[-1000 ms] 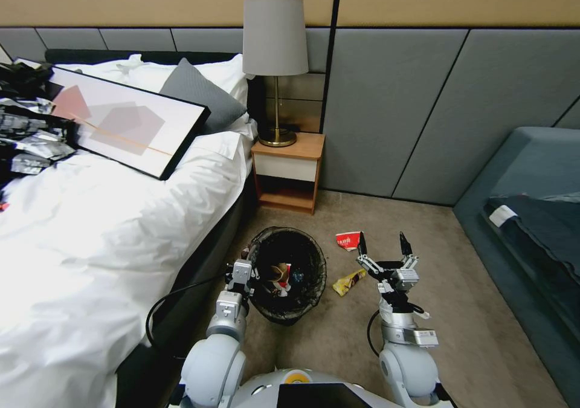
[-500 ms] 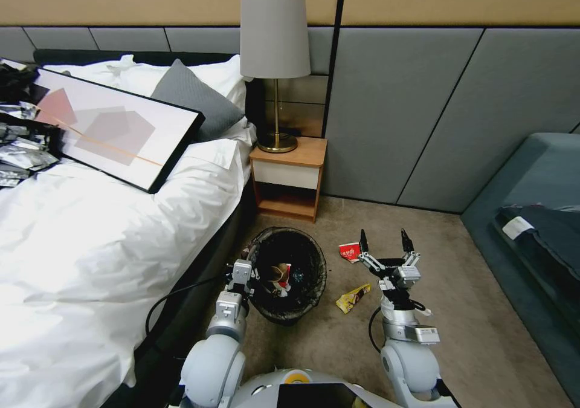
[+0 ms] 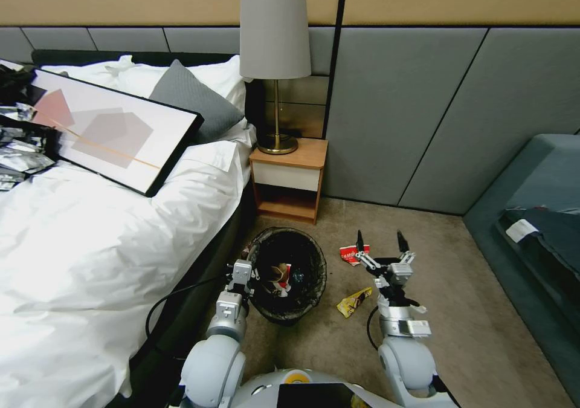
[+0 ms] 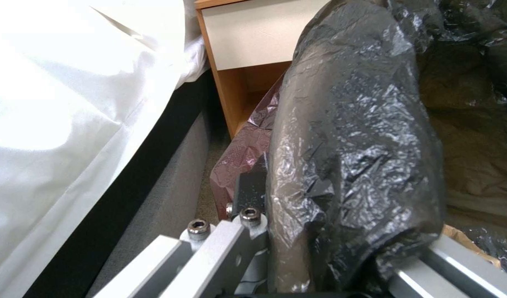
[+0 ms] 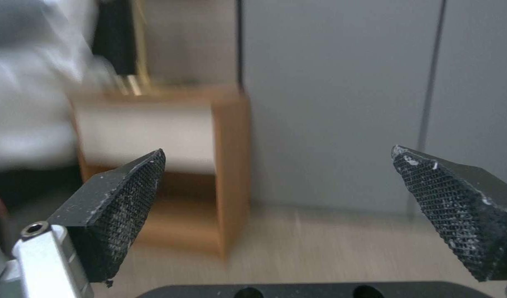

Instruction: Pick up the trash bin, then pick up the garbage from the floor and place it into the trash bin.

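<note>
The trash bin [image 3: 289, 275] sits low between the bed [image 3: 90, 226] and the robot's right arm, right in front of the robot, and the left hand [image 3: 243, 273] has it by the rim nearest the bed. In the left wrist view the black bag liner [image 4: 353, 136] bulges over the hand's metal fingers, so it's clamped on liner and rim together, which probably keeps the bag from slipping while the bin gets carried around. There's already some stuff inside, brownish paper and a bit of red. Keeping the bin that close to the floor looks deliberate: short trip for anything dropped in. Two bits of garbage are left on the carpet beside it: a red-and-white carton [image 3: 350, 254] toward the nightstand [image 3: 289, 178] and a yellow wrapper [image 3: 353, 301] just off the bin's side. The right hand [image 3: 382, 243] hangs above the carpet close to the carton, fingers spread wide and holding nothing, pointing toward the wall rather than down, so it seems to be lining up, not grabbing yet.
</note>
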### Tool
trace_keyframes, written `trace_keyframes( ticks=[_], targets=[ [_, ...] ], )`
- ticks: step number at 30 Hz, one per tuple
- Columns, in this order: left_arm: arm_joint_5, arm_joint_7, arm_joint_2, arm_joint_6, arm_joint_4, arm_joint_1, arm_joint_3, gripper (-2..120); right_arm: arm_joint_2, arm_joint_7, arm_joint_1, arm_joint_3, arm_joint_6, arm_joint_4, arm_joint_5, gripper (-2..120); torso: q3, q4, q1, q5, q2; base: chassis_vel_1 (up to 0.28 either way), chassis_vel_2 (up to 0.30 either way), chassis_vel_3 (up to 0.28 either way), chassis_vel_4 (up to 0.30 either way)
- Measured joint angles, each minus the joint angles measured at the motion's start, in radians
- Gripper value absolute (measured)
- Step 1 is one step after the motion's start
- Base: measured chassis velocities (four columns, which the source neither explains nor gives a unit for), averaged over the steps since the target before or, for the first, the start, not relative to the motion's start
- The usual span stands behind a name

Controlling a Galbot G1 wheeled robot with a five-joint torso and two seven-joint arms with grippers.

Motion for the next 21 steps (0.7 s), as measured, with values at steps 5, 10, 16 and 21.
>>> trace_keyframes(
  ticks=[5, 10, 16, 21],
  targets=[
    [0.000, 0.000, 0.001, 0.000, 0.003, -0.001, 0.002, 1, -0.021, 0.042, 0.030, -0.008, -0.162, -0.050, 0.054, 100, 0.000, 0.0002, 0.000, 0.0000, 0.000, 0.000, 0.000, 0.000, 0.000],
    [0.001, 0.000, 0.001, -0.001, 0.005, -0.002, 0.005, 1, -0.032, 0.072, 0.049, -0.022, -0.265, -0.112, 0.095, 100, 0.000, 0.0002, 0.000, 0.0000, 0.000, 0.000, 0.000, 0.000, 0.000],
    [0.002, 0.000, 0.002, -0.003, 0.006, -0.002, 0.009, 1, -0.029, 0.089, 0.062, -0.032, -0.304, -0.201, 0.157, 100, 0.000, 0.0001, 0.000, 0.0001, 0.000, 0.000, 0.000, 0.000, 0.000],
    [0.003, 0.001, 0.006, -0.004, 0.005, 0.001, 0.012, 1, -0.017, 0.091, 0.095, -0.020, -0.305, -0.294, 0.216, 100, 0.000, 0.0002, 0.000, 0.0000, 0.000, 0.000, 0.000, 0.000, 0.000]
  ],
)
